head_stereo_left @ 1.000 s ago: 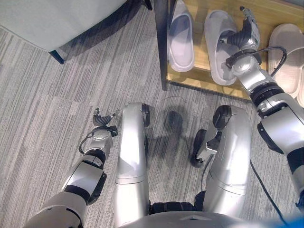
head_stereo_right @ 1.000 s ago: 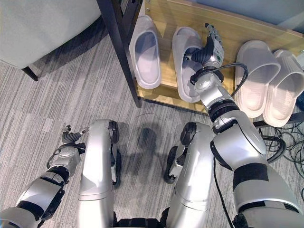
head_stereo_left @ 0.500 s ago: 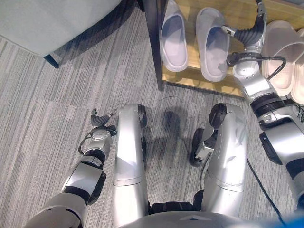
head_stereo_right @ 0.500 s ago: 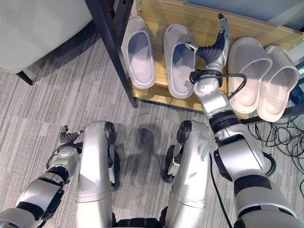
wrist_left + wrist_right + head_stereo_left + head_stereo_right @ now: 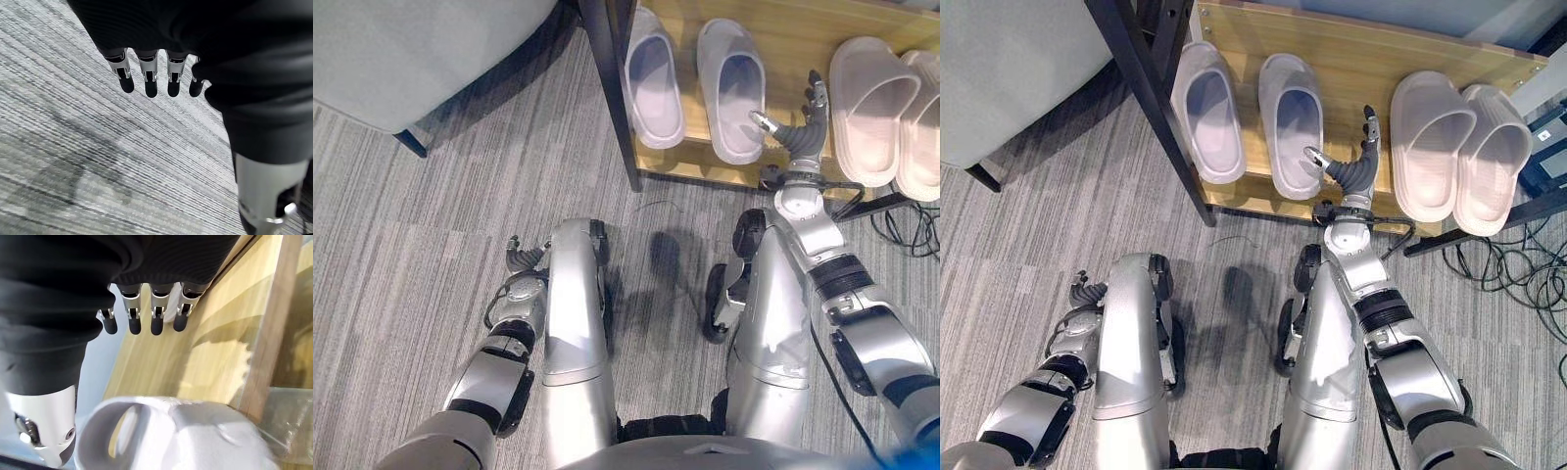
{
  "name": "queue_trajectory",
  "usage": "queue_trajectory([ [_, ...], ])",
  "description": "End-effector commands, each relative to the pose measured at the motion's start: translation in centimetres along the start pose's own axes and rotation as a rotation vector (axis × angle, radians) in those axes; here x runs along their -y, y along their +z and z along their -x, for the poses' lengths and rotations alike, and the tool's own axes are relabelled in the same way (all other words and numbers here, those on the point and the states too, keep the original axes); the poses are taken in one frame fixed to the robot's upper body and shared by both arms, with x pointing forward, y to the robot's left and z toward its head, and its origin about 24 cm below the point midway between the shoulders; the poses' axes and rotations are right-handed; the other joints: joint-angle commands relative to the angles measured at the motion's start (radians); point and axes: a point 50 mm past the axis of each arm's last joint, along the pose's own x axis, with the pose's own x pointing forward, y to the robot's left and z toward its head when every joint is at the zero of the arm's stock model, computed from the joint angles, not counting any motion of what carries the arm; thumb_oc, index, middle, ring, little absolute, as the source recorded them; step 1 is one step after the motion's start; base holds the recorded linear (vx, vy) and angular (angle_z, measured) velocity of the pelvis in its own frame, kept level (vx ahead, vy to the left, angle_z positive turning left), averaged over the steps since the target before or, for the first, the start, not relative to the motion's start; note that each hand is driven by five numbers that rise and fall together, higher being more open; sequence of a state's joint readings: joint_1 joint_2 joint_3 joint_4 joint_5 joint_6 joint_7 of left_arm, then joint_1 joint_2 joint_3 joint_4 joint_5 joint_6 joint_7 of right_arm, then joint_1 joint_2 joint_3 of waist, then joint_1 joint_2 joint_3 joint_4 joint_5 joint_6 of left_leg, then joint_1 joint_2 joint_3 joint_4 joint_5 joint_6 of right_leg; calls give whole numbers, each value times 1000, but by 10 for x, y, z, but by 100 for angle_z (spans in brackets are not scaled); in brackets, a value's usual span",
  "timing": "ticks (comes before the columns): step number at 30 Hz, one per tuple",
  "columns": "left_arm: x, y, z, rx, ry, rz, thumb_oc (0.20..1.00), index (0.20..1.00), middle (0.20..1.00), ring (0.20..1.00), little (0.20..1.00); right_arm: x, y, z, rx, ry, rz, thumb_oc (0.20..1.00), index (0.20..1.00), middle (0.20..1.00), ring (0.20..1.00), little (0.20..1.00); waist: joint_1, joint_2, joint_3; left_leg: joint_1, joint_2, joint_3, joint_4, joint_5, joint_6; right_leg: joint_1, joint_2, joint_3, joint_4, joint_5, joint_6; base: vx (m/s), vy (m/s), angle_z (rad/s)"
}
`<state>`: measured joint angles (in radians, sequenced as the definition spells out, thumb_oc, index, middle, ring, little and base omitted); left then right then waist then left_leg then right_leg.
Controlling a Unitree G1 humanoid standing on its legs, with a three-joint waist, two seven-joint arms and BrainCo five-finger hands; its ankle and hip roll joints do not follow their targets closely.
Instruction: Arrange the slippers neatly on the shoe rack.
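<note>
Right eye view: four slippers are seen lying side by side on the wooden shelf of the shoe rack (image 5: 1361, 49), toes pointed away from the robot. A pale lilac-white slipper (image 5: 1205, 113) is placed just beside the dark rack post (image 5: 1151, 108), and a second pale slipper (image 5: 1293, 122) is set next to it with a small gap between them. Further to the robot's right, a cream slipper (image 5: 1427, 142) and another cream slipper (image 5: 1491, 157) are laid touching each other, slightly angled. The right hand (image 5: 1351, 171) is held raised over the shelf's front edge, between the two pairs, with its fingers (image 5: 1369, 122) straight and spread apart from the thumb, nothing being held. The left hand (image 5: 521, 257) is hung low above the grey carpet (image 5: 411, 255), its fingers (image 5: 146, 83) loosely extended and empty.
</note>
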<state>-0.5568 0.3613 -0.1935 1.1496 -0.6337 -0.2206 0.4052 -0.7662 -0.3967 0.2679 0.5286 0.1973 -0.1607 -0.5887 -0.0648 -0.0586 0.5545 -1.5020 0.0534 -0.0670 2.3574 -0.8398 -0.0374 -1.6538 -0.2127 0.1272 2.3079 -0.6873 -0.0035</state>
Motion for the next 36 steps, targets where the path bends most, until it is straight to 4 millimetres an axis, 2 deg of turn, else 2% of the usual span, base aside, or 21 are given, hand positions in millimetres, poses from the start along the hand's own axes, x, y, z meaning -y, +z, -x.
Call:
queue_trajectory([
  [1,-2,6,0,60,8,-47,1000,1000,1000,1000,1000,-11,23,2,100,45,-112,1000,1000,1000,1000,1000,54,-17,-35,-68,-85,-114,-56,98,-6,84,-1,151,64,-33,-22,-55,0,-1],
  [5,-2,8,0,74,3,-44,1000,1000,1000,1000,1000,-20,20,8,85,94,-126,1000,1000,1000,1000,1000,50,-10,-35,-68,-80,-106,-53,103,-3,84,5,154,73,-34,-21,-50,-9,2],
  [9,-2,-4,4,45,7,-53,1000,1000,1000,1000,1000,-40,22,16,86,185,-133,1000,1000,1000,1000,1000,50,-7,-35,-68,-81,-96,-61,109,-2,84,5,154,68,-30,-26,-46,-16,2],
  [19,14,5,7,76,-10,-45,1000,1000,1000,1000,1000,-80,21,49,52,316,-180,1000,1000,1000,1000,1000,39,2,-35,-68,-85,-90,-81,113,-2,84,14,153,62,-27,-30,-10,0,0],
  [23,19,4,9,75,-15,-52,1000,1000,1000,1000,1000,-88,23,54,41,338,-203,1000,1000,1000,1000,1000,40,6,-35,-68,-91,-94,-88,116,0,84,16,151,60,-32,-28,0,0,0],
  [31,21,0,10,65,-15,-58,1000,1000,1000,1000,1000,-94,24,56,48,373,-180,1000,1000,1000,1000,1000,40,4,-35,-68,-92,-89,-88,112,-3,84,15,155,69,-33,-26,0,0,0],
  [36,15,-10,12,42,-5,-72,1000,1000,1000,1000,1000,-73,23,46,88,264,-154,1000,1000,1000,1000,1000,38,4,-35,-68,-94,-90,-86,111,-3,84,17,154,71,-32,-25,0,0,0],
])
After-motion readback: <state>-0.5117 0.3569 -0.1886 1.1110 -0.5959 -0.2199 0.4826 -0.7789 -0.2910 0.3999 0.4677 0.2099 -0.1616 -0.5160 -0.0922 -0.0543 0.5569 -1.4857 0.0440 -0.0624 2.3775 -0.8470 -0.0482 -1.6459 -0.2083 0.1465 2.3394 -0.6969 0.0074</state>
